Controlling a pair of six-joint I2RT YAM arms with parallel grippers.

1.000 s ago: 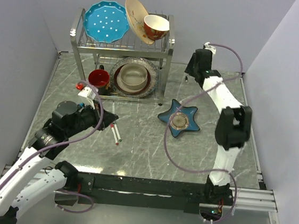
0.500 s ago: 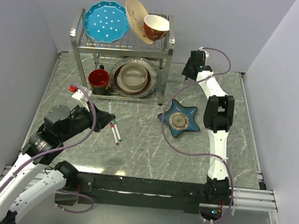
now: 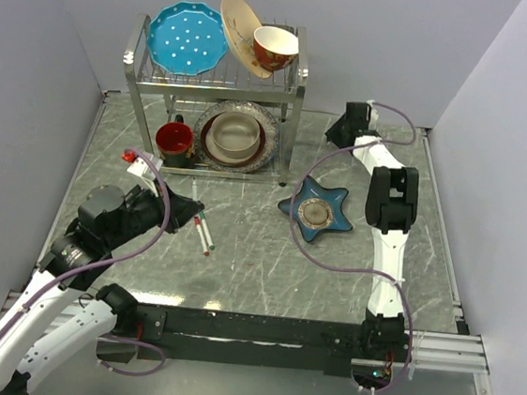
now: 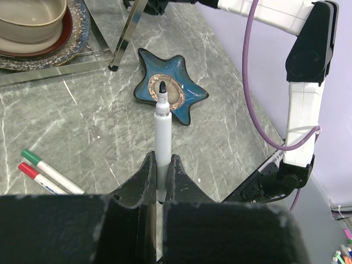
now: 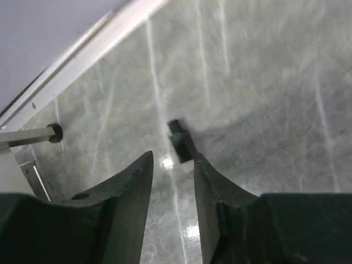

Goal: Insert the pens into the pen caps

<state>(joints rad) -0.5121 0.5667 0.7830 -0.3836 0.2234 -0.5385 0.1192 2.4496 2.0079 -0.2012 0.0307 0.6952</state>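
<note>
Out on the bench (image 3: 266, 264) we had the right arm (image 3: 390, 206) stretched to the far edge, right fingers (image 5: 129, 190) spread and empty, the dark cap (image 5: 180, 144) lying just ahead between their tips. Near side, left fingers (image 4: 142, 181) clenched the pen (image 4: 163, 137), bare black tip and long axis pointing up.

Lighting's bright, soft and even from overhead, so only faint shadows fall on the glossy grey marbled tabletop (image 3: 258, 254). It throws small white glare spots in the right wrist view, which is smeary all over, and the tiny dark pen cap (image 5: 180, 142) looks mushy. The left wrist view is crisp on the white black-tipped pen (image 4: 162, 132). The near black fingers (image 4: 140, 184) are out of focus.
</note>
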